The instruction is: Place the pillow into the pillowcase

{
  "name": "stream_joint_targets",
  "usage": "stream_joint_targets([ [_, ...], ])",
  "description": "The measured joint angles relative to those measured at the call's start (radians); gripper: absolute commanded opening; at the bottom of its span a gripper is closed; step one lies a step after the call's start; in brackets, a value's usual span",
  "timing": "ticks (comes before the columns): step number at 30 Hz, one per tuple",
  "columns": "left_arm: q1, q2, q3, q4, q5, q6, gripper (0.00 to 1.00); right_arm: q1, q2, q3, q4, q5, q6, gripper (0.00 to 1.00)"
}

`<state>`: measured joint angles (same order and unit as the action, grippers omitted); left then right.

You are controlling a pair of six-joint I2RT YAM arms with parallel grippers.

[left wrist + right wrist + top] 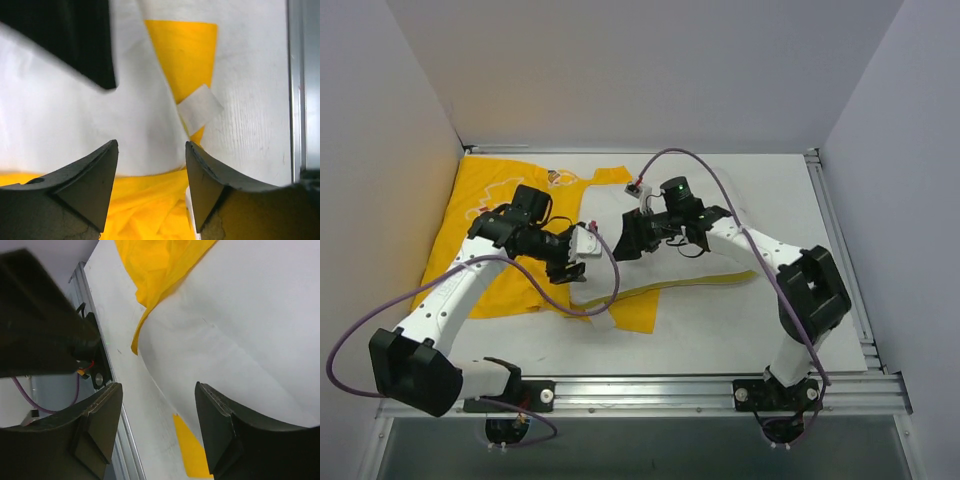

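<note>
The yellow pillowcase (pixel 485 200) lies spread on the left of the table, its lower corner reaching under the pillow. The white pillow (pixel 660 272) lies at the middle, partly on the case, with a yellow stripe along its near edge. My left gripper (pixel 582 258) is open at the pillow's left edge. In the left wrist view (pixel 151 145) bunched yellow cloth (pixel 145 200) lies below the jaws, with the pillow (pixel 60 130) beyond. My right gripper (pixel 625 238) is open just above the pillow's left part. In the right wrist view (pixel 159 386) its jaws straddle the pillow's edge (pixel 240 330), holding nothing.
A white tag (pixel 200 107) sticks out from the yellow cloth. Metal rails run along the table's front (pixel 650 385) and right side (pixel 840 250). Grey walls close in the left, back and right. Purple cables loop from both arms.
</note>
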<state>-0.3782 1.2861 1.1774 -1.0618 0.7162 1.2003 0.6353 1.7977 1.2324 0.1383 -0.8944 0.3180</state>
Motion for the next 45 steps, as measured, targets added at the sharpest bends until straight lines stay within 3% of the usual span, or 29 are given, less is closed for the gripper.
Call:
stream_joint_targets([
  [4,0.04,0.04,0.068,0.134,-0.066,-0.337,0.62,-0.048,-0.094,0.015,-0.161,0.046,-0.127,0.54],
  [8,0.112,0.128,0.125,0.24,-0.143,-0.636,0.6,-0.057,-0.067,0.054,-0.243,0.098,-0.171,0.53],
  [15,0.231,0.108,-0.035,0.284,-0.251,-0.939,0.63,0.05,-0.011,0.067,-0.276,0.191,-0.163,0.8],
  [18,0.228,0.075,-0.106,0.28,-0.259,-1.023,0.65,0.105,-0.01,0.076,-0.276,0.215,-0.149,0.8],
  [24,0.227,0.073,-0.193,0.296,-0.312,-1.176,0.63,0.151,0.011,0.084,-0.256,0.226,-0.085,0.7],
  [27,0.223,0.089,-0.224,0.313,-0.322,-1.228,0.54,0.152,0.05,0.084,-0.221,0.225,-0.036,0.64],
  [31,0.216,0.106,-0.24,0.344,-0.314,-1.275,0.33,0.151,0.115,0.083,-0.168,0.225,0.015,0.41],
  [32,0.215,0.106,-0.24,0.356,-0.305,-1.283,0.21,0.15,0.133,0.083,-0.155,0.226,0.029,0.38],
  [35,0.214,0.105,-0.24,0.386,-0.277,-1.293,0.0,0.14,0.19,0.093,-0.117,0.221,0.07,0.26],
  [45,0.161,0.013,-0.193,0.464,-0.06,-1.354,0.0,0.127,0.235,0.124,0.033,0.178,0.25,0.18],
])
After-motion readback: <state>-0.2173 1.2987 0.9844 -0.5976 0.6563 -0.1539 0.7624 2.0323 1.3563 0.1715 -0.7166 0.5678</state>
